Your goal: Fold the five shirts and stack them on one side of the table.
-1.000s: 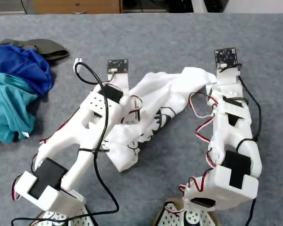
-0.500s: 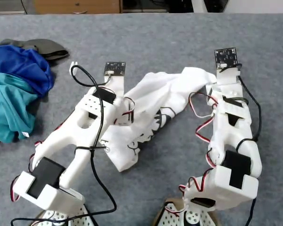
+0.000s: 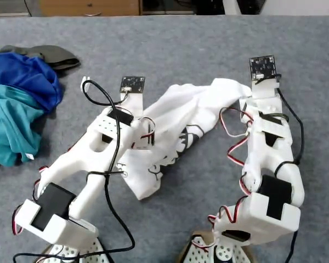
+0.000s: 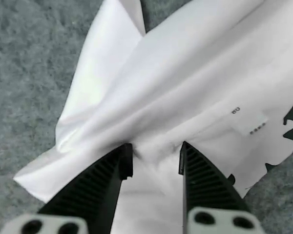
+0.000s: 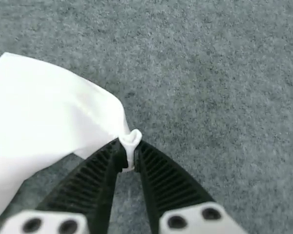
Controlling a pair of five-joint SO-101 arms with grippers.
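Risk lies with the right gripper, clamped on only a small corner of the white shirt crumpled mid-table, which may slip out if the left gripper, jaws parted astride a fold, closes and pulls.

- Left arm: stretched forward on a slant from its base, wrist pitched down.
- Left gripper: black ribbed fingers parted, with white shirt cloth lying between the tips.
- Right arm: extended straight ahead, wrist pitched down.
- Right gripper: fingers closed, a shirt corner pinched between the tips.
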